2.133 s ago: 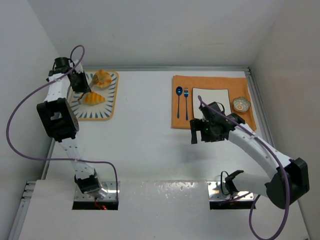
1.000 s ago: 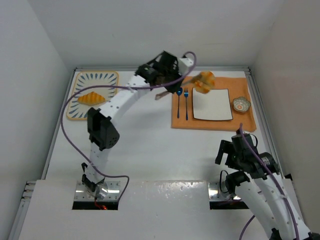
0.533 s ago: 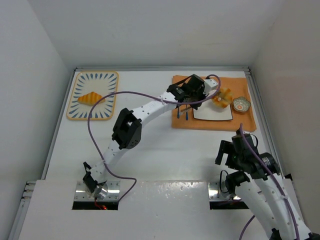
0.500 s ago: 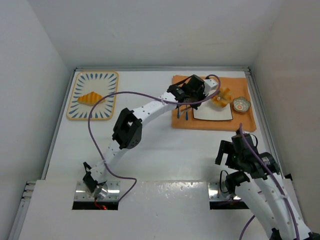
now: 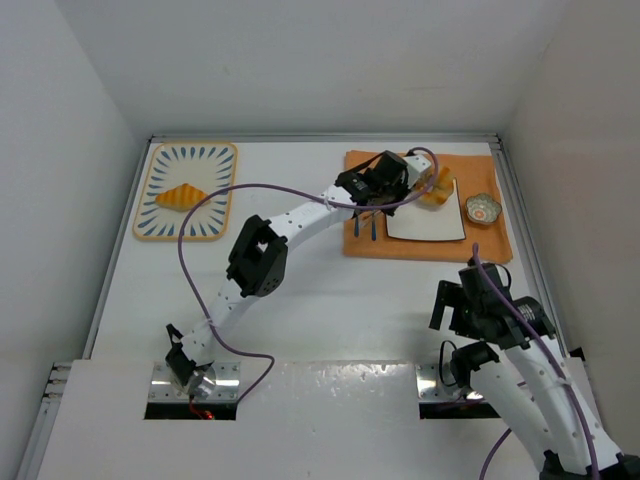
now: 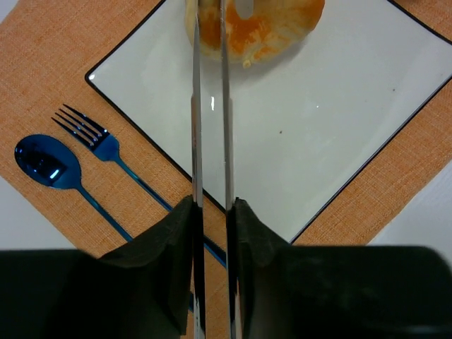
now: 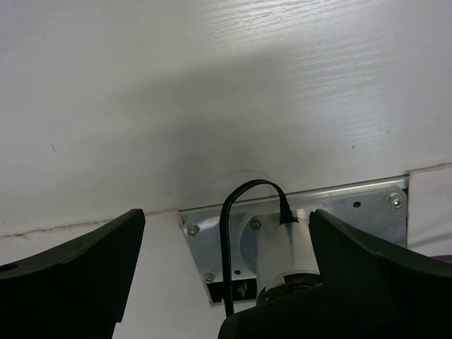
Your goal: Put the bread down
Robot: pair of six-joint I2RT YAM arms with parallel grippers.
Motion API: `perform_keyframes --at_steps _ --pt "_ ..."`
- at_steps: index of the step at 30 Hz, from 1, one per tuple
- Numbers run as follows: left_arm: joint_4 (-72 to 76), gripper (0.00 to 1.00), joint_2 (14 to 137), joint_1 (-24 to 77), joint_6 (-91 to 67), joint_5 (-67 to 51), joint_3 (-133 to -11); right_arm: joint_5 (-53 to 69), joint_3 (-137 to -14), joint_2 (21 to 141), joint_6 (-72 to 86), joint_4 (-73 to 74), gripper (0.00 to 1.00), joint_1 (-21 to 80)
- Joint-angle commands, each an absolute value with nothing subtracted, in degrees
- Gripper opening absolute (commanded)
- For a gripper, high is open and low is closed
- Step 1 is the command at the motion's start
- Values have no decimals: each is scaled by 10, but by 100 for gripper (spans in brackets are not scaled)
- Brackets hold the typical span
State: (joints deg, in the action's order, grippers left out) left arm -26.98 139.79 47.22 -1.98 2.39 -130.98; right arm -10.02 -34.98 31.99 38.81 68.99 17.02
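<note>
Left tool (image 6: 210, 28), one bun (image 6: 263, 25), one croissant (image 5: 183, 196)

The left arm (image 5: 305, 212) and right arm (image 5: 515, 385) are white with black joints, each trailing a purple cable (image 5: 181, 262). The right gripper (image 7: 226, 212) is black, with a screwed silver base plate (image 7: 353, 206) at six o'clock from it.

The placemat (image 6: 56, 63) was coarse woven cloth. The square plate (image 6: 339, 106) was smooth glossy ceramic. The spoon (image 6: 46, 166) and fork (image 6: 88, 131) were polished blue metal. The bun (image 6: 261, 28) had a shiny crust.
</note>
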Motion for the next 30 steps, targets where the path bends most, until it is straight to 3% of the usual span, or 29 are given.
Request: perform_keyframes --at_steps 1,6,14,23,30 --pt "-234 32 1392 467 -31 15 -1307 -92 -367 325 386 716 100 170" --pt "-234 42 1387 461 -25 15 -1307 -94 -364 318 388 715 100 170" --pt "-246 43 1353 450 -31 -10 -1333 -92 -372 325 386 715 100 170" --pt "-257 56 1320 445 -36 -61 -1326 -101 -392 333 374 723 100 170" --pt "-281 55 1299 412 -76 -104 -1346 -115 -416 321 384 745 100 171"
